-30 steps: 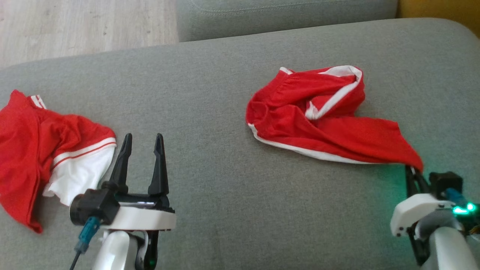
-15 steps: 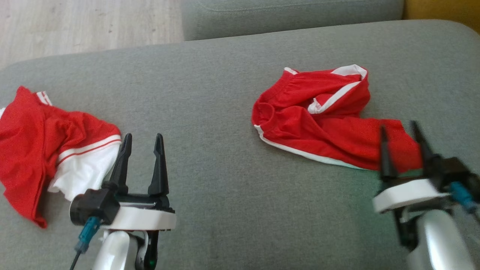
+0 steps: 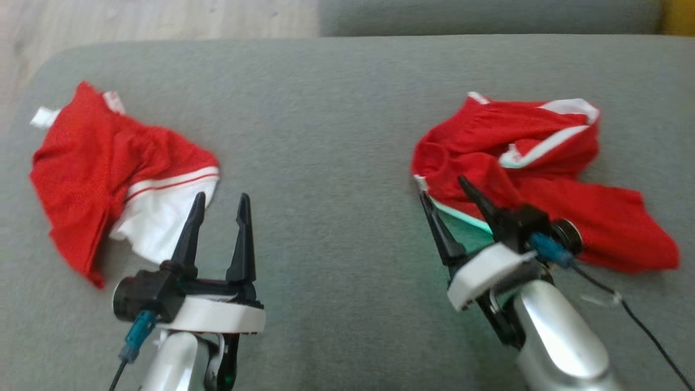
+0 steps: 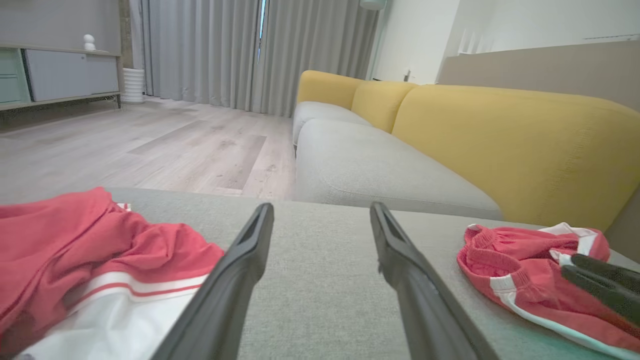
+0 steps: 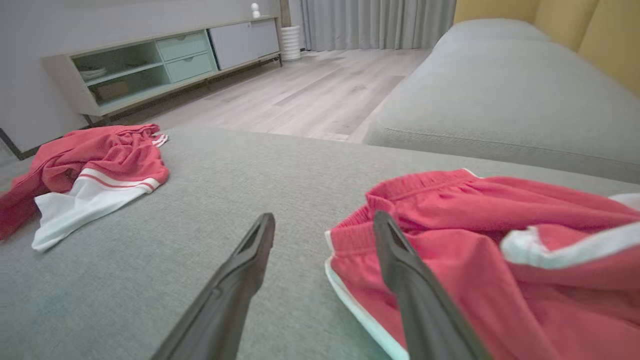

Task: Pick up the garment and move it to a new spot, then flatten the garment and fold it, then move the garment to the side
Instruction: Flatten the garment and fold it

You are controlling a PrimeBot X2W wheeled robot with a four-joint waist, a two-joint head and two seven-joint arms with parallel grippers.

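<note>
Right gripper spread, empty, at left hem of shorts; one finger over cloth, maybe touching. Shorts crumpled on right part of cushion. Left gripper spread, beside shirt.

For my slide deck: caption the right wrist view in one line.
Open right gripper at the edge of crumpled red shorts on a grey cushion.

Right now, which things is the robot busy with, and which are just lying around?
In the job: red shorts, right gripper open at their edge, grey cushion under them.
Just lying about: red-and-white garment, yellow sofa, sideboard.
</note>
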